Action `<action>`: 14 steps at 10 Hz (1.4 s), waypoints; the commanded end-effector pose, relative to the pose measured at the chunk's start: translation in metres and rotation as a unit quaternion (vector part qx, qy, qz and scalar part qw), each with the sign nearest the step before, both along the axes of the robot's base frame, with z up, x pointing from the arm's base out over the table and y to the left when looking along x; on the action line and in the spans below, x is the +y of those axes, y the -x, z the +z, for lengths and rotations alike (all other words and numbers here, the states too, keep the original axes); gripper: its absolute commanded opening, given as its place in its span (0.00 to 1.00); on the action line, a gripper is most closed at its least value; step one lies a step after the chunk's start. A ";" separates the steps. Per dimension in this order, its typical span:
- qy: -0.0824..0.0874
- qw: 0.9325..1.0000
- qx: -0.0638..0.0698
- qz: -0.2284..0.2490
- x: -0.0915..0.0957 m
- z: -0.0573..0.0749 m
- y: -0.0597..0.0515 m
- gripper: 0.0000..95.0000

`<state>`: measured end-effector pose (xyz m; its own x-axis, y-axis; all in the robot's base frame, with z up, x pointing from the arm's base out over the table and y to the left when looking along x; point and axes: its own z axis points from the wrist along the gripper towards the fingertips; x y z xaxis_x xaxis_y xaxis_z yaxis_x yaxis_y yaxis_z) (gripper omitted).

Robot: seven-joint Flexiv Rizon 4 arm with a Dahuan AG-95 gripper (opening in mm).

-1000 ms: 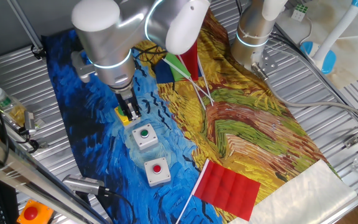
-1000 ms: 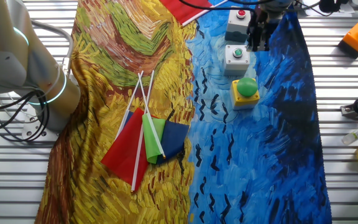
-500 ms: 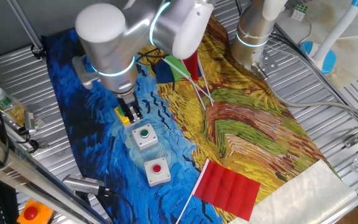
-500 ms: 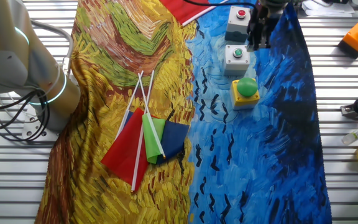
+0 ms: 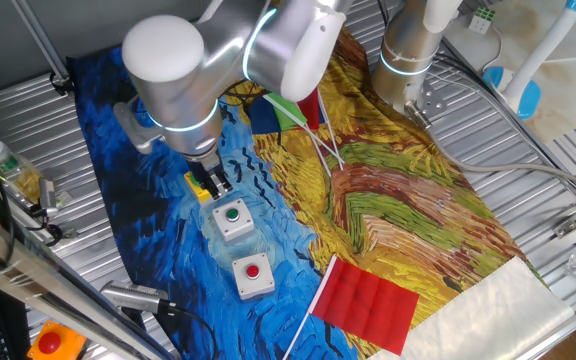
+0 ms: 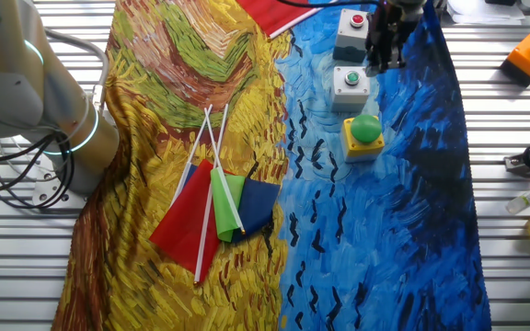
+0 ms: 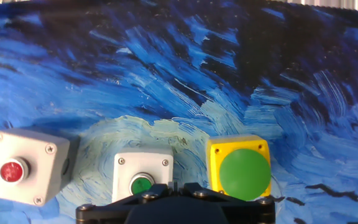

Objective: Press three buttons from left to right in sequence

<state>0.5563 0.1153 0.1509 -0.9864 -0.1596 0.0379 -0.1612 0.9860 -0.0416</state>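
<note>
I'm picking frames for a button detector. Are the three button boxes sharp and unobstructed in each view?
Hand view: yellow box, grey green-button box and grey red-button box are sharp, though the tool body covers the lower edge. One fixed view: the arm hides most of the yellow box. The other fixed view: all three small but clear, the tool alongside them.

On the cloth, three button boxes sit in a row: one at nine o'clock, one middle, one at three o'clock.
</note>
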 end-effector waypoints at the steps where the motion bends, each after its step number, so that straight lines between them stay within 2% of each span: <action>1: -0.011 1.000 0.004 -0.011 0.000 0.001 0.000 0.00; 3: -0.015 1.000 -0.001 0.011 0.000 0.001 0.000 0.00; 8: -0.020 0.998 0.003 0.053 0.000 0.001 0.000 0.00; 10: -0.026 0.998 0.002 0.063 0.000 0.001 0.000 0.00; 14: -0.027 0.998 0.004 0.064 0.000 0.001 0.000 0.00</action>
<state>0.5562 0.1153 0.1513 -0.9579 -0.2854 0.0320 -0.2851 0.9584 0.0133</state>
